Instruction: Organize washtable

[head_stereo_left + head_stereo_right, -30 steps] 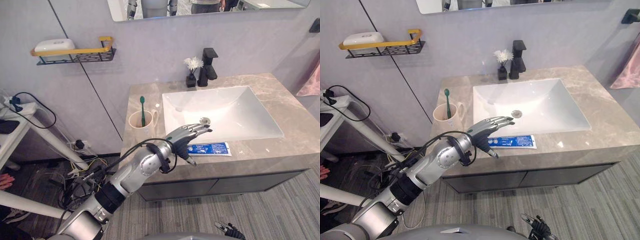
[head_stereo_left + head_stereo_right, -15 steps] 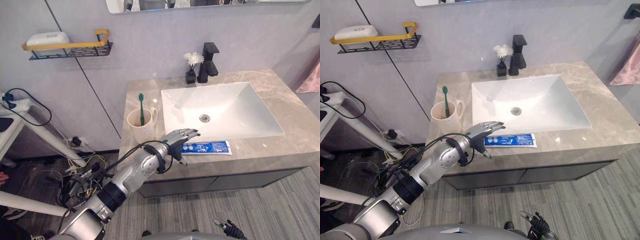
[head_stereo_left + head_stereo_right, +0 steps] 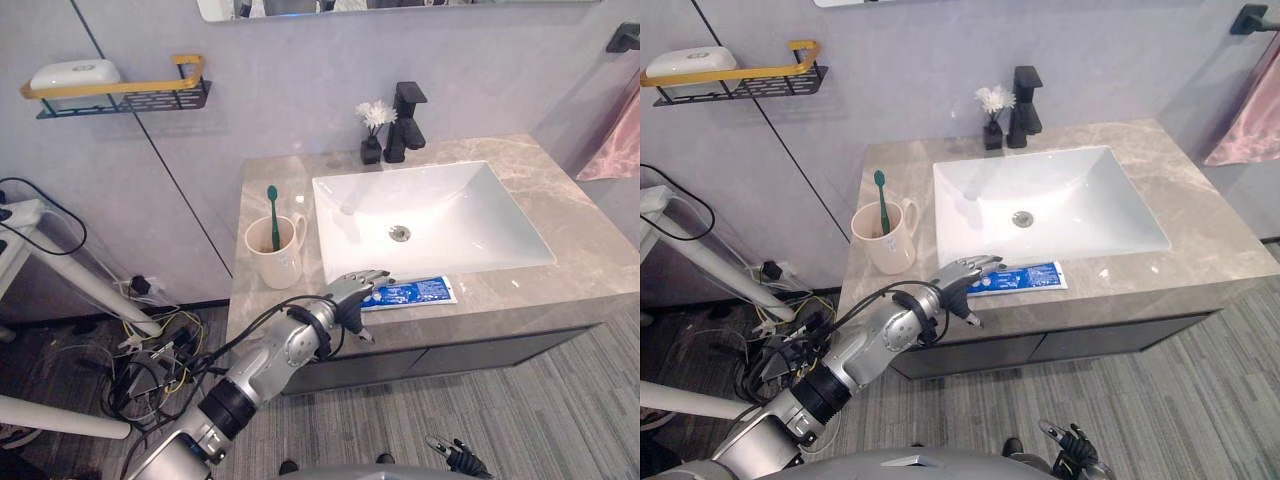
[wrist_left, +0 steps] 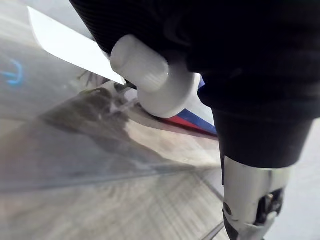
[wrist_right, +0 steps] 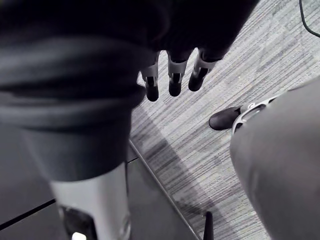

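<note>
A blue and white toothpaste tube point(image 3: 415, 292) lies flat on the marble counter point(image 3: 590, 262), along the front rim of the white sink point(image 3: 430, 215). My left hand point(image 3: 348, 295) reaches over the counter's front edge, its straight fingers lying over the tube's left end and the thumb hanging apart below. In the left wrist view the tube's white cap point(image 4: 155, 75) shows close under the palm. A beige cup point(image 3: 272, 260) with a green toothbrush point(image 3: 272, 212) stands left of the sink. My right hand point(image 5: 172, 75) hangs over the striped floor with relaxed fingers.
A black faucet point(image 3: 405, 122) and a small dark vase of white flowers point(image 3: 372, 135) stand behind the sink. A wall shelf point(image 3: 120, 95) at upper left carries a white soap dish. A pink towel point(image 3: 610, 130) hangs at the right.
The camera has shifted. My left hand has come down and back from above the sink's front rim to the tube's left end.
</note>
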Controlling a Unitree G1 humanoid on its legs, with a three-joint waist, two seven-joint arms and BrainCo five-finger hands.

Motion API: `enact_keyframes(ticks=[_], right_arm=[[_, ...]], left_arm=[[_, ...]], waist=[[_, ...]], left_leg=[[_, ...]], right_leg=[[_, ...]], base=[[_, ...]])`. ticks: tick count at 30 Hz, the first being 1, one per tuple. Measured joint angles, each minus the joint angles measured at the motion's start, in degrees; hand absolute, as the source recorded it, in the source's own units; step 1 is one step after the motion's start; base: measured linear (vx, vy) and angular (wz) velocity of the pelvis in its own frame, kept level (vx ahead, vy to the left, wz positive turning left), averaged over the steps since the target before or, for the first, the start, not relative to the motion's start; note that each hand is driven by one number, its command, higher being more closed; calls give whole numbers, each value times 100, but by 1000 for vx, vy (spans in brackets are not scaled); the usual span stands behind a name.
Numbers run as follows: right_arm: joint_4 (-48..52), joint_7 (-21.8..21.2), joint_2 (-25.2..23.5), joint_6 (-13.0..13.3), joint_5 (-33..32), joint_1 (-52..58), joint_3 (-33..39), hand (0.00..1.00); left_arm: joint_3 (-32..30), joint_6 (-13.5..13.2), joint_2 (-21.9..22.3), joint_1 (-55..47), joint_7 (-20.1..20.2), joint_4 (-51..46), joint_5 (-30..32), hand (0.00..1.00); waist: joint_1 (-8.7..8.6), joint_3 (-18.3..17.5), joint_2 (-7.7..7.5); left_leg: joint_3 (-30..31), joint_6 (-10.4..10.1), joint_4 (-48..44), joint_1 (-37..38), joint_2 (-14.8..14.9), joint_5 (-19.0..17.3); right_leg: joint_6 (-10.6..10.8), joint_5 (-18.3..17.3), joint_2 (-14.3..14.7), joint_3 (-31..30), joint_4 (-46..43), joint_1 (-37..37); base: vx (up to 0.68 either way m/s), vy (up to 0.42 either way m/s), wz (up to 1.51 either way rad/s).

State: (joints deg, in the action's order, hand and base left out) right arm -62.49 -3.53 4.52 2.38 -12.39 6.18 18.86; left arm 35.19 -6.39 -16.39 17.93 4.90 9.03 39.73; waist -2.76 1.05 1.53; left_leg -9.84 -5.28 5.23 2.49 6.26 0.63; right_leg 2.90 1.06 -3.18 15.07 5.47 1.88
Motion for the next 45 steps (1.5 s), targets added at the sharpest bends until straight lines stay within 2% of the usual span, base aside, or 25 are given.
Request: enact_keyframes(ticks=[13, 25, 45], right_arm=[[-1, 0, -4, 0, 0, -13, -16, 0], [-1, -23, 5, -1, 0, -18, -79, 0], [-1, -31, 5, 0, -2, -22, -110, 0]], left_arm=[[-8, -1, -39, -4, -46, -21, 1, 0], [-419, 143, -90, -27, -142, -581, -49, 0], [-366, 144, -90, -37, -17, -924, -325, 0]], waist=[[2, 2, -4], [13, 1, -4], [15, 0, -5]], left_leg=[[-14, 1, -2, -2, -8, 0], [12, 2, -2, 4, -10, 0], [45, 3, -4, 5, -10, 1]], right_leg=[[22, 17, -11, -9, -6, -4], [23, 17, -12, 10, -22, 12], [23, 17, -13, 24, -13, 20]], base=[[0, 0, 0], [0, 0, 0], [0, 0, 0]])
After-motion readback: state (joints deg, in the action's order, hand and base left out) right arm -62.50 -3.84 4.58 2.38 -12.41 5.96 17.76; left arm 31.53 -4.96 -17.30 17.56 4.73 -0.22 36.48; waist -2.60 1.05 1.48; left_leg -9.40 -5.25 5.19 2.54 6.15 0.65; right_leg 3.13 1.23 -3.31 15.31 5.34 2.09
